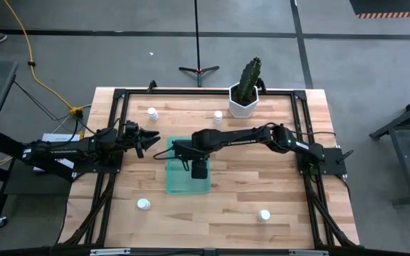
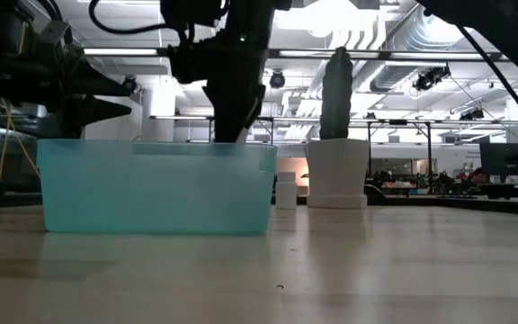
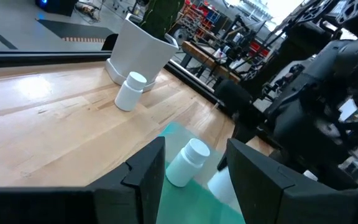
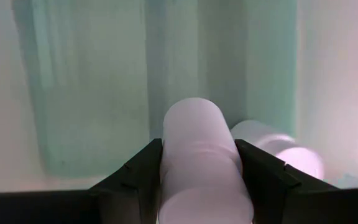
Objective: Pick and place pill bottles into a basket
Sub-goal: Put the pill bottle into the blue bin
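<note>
The translucent green basket (image 1: 188, 178) stands mid-table; it also shows in the low view (image 2: 156, 184). My right gripper (image 1: 185, 156) reaches down into it, shut on a white pill bottle (image 4: 197, 155). Another bottle (image 4: 278, 149) stands on the basket floor beside it, and the left wrist view shows a bottle (image 3: 188, 162) standing upright in the basket. My left gripper (image 1: 150, 139) is open and empty, level, just left of the basket. Loose bottles stand on their bases at the far left (image 1: 152, 112), far middle (image 1: 218, 116), near left (image 1: 143, 205) and near right (image 1: 264, 215). My right gripper pinches the bottle's round body (image 4: 166, 168) between its two fingers (image 4: 138, 177), one on each side. The fingers point down into the basket, and the bottle lies along them. I cannot tell whether the bottle's far end touches the basket floor.
A white hexagonal pot with a cactus (image 1: 245, 96) stands at the far edge, right of the middle bottle. A black frame (image 1: 119, 99) runs around the table's far and side edges. Bare wood lies on the table's near half.
</note>
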You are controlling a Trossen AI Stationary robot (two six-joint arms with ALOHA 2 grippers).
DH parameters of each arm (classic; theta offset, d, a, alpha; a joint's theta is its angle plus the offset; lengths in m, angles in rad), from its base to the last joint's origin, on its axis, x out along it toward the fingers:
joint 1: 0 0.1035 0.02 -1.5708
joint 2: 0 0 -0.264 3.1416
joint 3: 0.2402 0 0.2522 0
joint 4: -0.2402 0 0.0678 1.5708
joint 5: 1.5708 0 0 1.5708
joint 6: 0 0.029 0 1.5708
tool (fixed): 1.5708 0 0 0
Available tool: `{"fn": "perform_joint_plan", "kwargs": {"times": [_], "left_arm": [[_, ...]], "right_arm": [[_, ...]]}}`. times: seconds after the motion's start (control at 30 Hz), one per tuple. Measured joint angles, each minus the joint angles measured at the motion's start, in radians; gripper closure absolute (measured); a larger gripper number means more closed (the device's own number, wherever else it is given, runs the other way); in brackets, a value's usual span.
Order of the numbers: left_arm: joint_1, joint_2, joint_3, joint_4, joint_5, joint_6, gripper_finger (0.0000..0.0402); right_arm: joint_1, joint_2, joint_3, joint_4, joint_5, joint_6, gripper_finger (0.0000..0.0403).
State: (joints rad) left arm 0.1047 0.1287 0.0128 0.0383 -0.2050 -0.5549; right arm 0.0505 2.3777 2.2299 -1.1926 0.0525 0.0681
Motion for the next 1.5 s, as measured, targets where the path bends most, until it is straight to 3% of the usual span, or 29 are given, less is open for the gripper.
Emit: {"fn": "perform_joint_plan", "kwargs": {"times": [0.7, 0.97, 1.27, 1.5], "left_arm": [[0.000, 0.000, 0.000, 0.000, 0.000, 0.000, 0.0197], [0.000, 0.000, 0.000, 0.000, 0.001, 0.000, 0.0197], [0.000, 0.000, 0.000, 0.000, 0.001, 0.000, 0.0197], [0.000, 0.000, 0.000, 0.000, 0.001, 0.000, 0.0197]], "right_arm": [[-0.012, 0.001, -0.066, 0.008, -0.022, 0.003, 0.0237], [-0.012, 0.001, -0.066, 0.002, -0.034, 0.005, 0.0193], [-0.011, 0.001, -0.066, 0.000, -0.036, 0.008, 0.0198], [-0.018, 0.001, 0.005, -0.002, -0.038, 0.009, 0.0197]]}}
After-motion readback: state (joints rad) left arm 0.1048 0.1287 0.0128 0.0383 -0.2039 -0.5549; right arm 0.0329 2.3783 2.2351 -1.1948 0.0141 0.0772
